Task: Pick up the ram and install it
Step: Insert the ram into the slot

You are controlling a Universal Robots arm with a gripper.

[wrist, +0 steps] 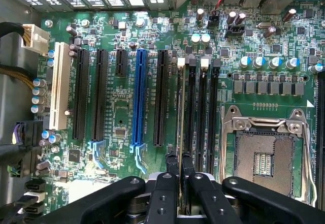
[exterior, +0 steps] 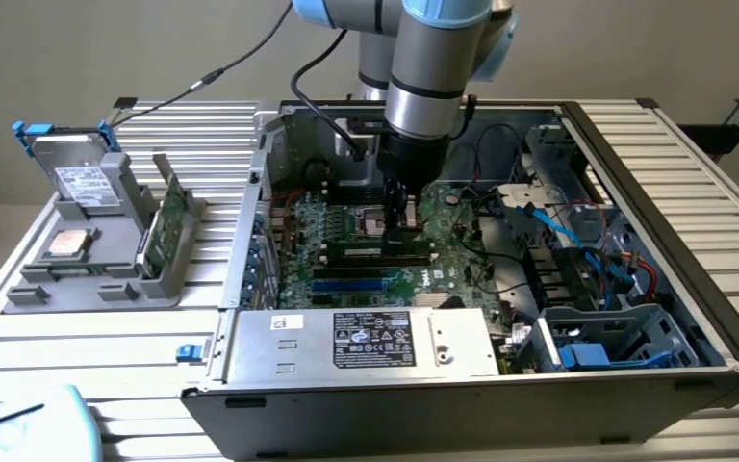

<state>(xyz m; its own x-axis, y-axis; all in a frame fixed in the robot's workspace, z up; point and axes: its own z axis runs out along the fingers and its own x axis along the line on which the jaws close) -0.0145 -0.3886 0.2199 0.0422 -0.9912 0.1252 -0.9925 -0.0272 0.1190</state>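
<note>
One gripper [exterior: 404, 219] on a Universal Robots arm, lowered inside the open computer case [exterior: 691, 212] over the motherboard [wrist: 117, 117]. Jaws: closed on the ram [wrist: 181, 107], pinching its thin upper edge. Ram: edge-on in the wrist view, upright, in line with the memory slot nearest the black expansion slots, beside the other memory slots [wrist: 203, 107]; full seating cannot be told. Processor socket [wrist: 264, 158]: just beyond those slots. Green card [exterior: 165, 226]: upright in a grey holder [exterior: 88, 284] outside the case, at the exterior view's left
</note>
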